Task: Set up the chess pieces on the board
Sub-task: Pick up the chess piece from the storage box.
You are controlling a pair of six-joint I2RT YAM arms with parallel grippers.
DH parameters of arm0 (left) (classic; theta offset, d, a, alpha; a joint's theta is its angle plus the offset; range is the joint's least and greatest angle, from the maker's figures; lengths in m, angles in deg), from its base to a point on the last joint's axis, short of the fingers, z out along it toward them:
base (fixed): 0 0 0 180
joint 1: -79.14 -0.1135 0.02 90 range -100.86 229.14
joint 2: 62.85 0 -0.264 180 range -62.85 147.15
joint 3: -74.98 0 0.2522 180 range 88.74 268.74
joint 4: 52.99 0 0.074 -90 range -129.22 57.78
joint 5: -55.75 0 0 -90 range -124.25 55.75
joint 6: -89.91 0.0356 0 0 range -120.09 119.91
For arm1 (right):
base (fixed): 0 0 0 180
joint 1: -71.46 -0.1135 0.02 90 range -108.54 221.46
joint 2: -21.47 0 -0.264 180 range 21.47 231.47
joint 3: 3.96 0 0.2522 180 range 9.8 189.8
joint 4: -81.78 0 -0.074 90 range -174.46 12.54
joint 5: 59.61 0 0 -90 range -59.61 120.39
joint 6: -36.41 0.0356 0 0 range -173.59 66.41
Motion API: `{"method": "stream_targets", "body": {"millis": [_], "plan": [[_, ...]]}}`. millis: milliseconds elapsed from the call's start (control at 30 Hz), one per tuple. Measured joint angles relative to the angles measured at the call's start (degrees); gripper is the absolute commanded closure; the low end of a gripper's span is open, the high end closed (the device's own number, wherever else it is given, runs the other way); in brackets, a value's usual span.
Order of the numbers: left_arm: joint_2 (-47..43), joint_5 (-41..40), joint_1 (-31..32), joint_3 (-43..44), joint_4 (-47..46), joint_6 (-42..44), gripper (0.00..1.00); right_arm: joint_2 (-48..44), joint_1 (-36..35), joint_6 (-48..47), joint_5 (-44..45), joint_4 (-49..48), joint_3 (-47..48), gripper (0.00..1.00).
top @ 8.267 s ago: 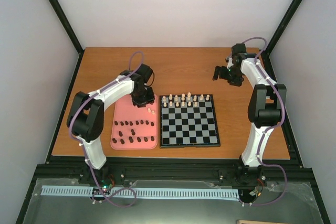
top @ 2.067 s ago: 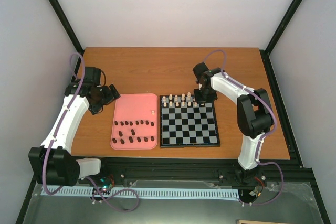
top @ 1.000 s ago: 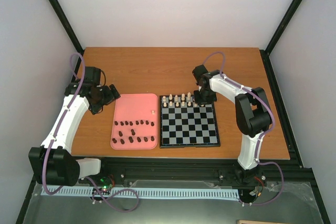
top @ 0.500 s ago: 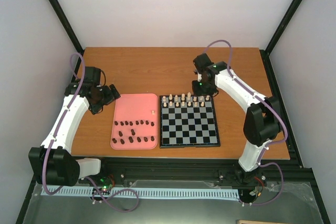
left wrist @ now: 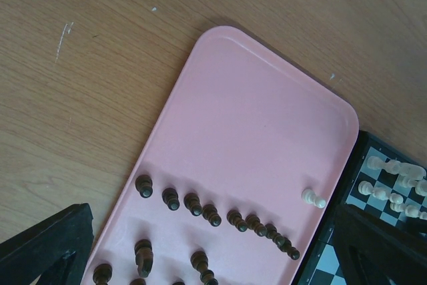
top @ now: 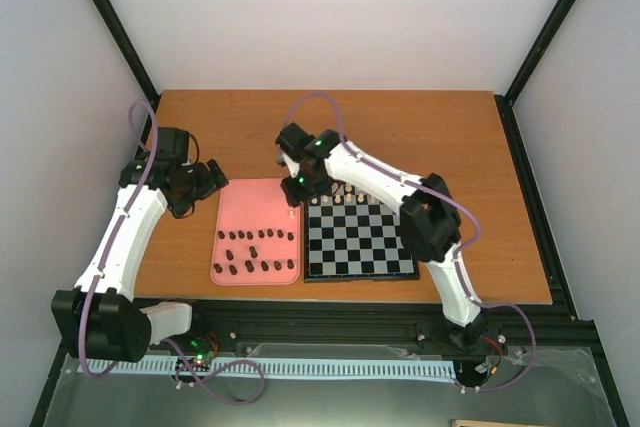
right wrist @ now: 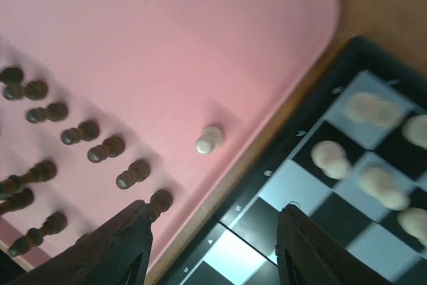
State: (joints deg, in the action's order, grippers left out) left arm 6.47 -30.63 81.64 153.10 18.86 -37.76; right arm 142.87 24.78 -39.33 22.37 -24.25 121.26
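A: Whereabouts of the lone cream pawn [right wrist: 209,139]?
B: On the tray [top: 250,209], near its far right corner, just left of the board [top: 360,242], apart from the dark pieces [top: 255,252] nearer in. Upright.
A: And the right gripper [right wrist: 213,211]?
B: Hanging over that same corner, jaws roughly half apart, nothing between them; pawn just ahead of the fingertips, in line with the gap.
A: Left gripper [top: 212,180]?
B: Over the table [top: 400,127] left of the tray, jaws spread wide, empty.
A: Handling, at a guess?
B: Probably feather-light, hard and smooth. Unlikely to break, likely to skid or topple at any sideways nudge, and easy to squirt out of a pinch. Best taken across the narrow neck under the head, fingers dropping straight down either side, squeezing gently.
A: Then where?
B: Presumably to a gap in the cream rows [top: 355,190] along the far edge of the board. Which square: too small to tell.
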Motion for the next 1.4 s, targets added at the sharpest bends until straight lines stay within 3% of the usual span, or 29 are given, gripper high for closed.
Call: {"method": "stream_targets", "body": {"millis": [200,833,1100,1400], "plan": [[-0.50,0.07,0.00,0.63,0.24,0.02,0.00,7.34,-2.51,-1.44,-2.29,1.18,1.05,0.49],[-1.36,0.52,0.00,0.63,0.39,0.04,0.00,14.23,-3.19,-3.41,-3.04,1.77,6.67,0.55],[-1.38,0.48,0.00,0.63,0.55,0.04,0.00,15.80,-3.19,-4.04,-2.47,2.43,9.75,0.76],[-1.36,0.61,0.00,0.24,0.48,0.02,0.00,15.80,-3.19,-4.37,-1.88,3.50,9.88,0.77]]}}
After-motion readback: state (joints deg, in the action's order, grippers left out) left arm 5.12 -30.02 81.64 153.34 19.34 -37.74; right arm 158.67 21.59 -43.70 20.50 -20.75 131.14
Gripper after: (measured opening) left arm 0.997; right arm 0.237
